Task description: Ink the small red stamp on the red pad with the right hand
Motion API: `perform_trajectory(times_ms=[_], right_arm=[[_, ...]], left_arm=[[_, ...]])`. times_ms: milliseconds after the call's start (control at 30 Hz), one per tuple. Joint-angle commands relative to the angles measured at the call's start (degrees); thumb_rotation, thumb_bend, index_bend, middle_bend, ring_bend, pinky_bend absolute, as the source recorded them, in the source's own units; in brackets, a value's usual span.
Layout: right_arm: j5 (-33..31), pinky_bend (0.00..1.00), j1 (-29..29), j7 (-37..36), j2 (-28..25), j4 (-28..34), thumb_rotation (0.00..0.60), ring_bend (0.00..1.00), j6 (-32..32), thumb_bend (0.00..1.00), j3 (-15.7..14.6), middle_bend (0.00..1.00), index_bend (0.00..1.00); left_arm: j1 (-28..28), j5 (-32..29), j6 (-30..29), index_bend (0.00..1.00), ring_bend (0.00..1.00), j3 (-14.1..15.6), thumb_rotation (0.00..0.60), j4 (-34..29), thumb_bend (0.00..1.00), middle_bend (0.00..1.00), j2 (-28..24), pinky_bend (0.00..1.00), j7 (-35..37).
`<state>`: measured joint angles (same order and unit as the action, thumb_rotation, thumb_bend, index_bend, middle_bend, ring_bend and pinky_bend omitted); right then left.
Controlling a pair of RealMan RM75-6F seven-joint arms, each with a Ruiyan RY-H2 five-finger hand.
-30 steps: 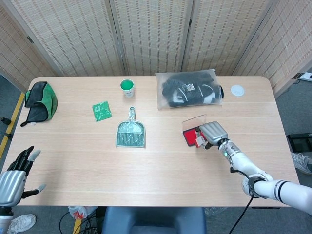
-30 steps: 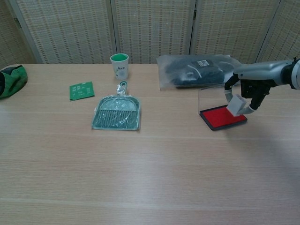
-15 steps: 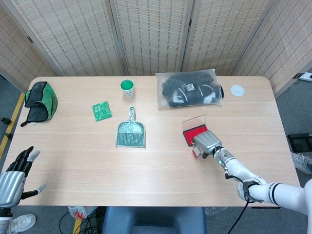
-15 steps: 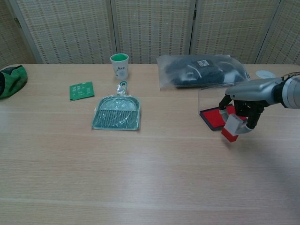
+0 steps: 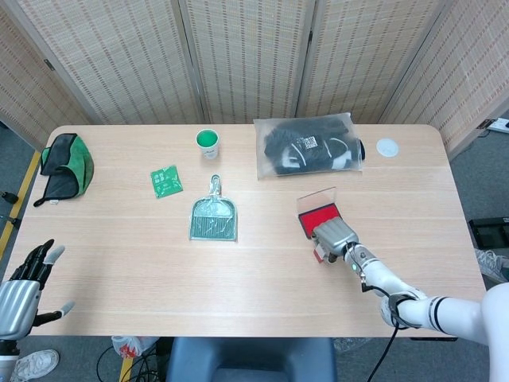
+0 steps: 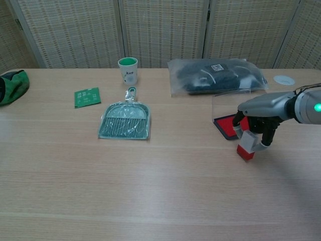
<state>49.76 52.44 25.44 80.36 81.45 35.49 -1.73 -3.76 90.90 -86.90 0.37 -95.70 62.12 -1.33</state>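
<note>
The small red stamp (image 6: 245,151) with a grey top stands on the table just in front of the red ink pad (image 6: 227,125); in the head view the stamp (image 5: 320,254) shows only as a red bit under my hand. The pad (image 5: 317,218) has a clear lid raised behind it. My right hand (image 6: 256,131) grips the stamp from above, fingers wrapped round its top; the same hand (image 5: 334,236) covers the pad's near edge in the head view. My left hand (image 5: 22,288) hangs open at the table's near left corner, holding nothing.
A green dustpan (image 5: 213,219) lies mid-table, with a green packet (image 5: 165,181) and a green-lined cup (image 5: 207,142) beyond it. A bagged black item (image 5: 308,146) lies behind the pad, a white disc (image 5: 387,147) at far right, a green-black cloth (image 5: 65,161) at far left.
My right hand has carried the stamp from over the red pad toward me and down, until the stamp's red base stands on the table in front of the pad. The left hand stayed still.
</note>
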Motion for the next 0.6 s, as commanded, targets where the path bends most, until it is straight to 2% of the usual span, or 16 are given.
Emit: perform_trajectory(times_ms=[33, 167, 333, 600], right_arm=[[-0.4, 0.74, 0.2, 0.3, 0.1, -0.1, 0.600, 0.75, 0.1, 0.34, -0.3, 0.91, 0.90], [-1.7, 0.73, 0.8, 1.1, 0.1, -0.1, 0.600, 0.73, -0.1, 0.32, -0.9, 0.87, 0.87], [-3.4, 0.69, 1.5, 2.1, 0.3, -0.2, 0.600, 0.69, 0.1, 0.31, -1.7, 0.84, 0.73], [-5.8, 0.62, 2.3, 3.0, -0.3, 1.1, 0.600, 0.62, 0.7, 0.29, -2.5, 0.77, 0.45]], left_arm=[[0.0, -0.1, 0.0, 0.04, 0.00, 0.0, 0.600, 0.0, 0.18, 0.00, 0.0, 0.26, -0.2], [0.1, -0.4, 0.1, 0.05, 0.00, 0.0, 0.600, -0.2, 0.18, 0.00, 0.0, 0.26, -0.8], [0.3, -0.6, 0.0, 0.05, 0.00, 0.0, 0.600, -0.6, 0.18, 0.00, 0.0, 0.26, -1.2], [0.2, -0.6, 0.0, 0.05, 0.00, -0.1, 0.600, -0.7, 0.18, 0.00, 0.0, 0.26, -1.2]])
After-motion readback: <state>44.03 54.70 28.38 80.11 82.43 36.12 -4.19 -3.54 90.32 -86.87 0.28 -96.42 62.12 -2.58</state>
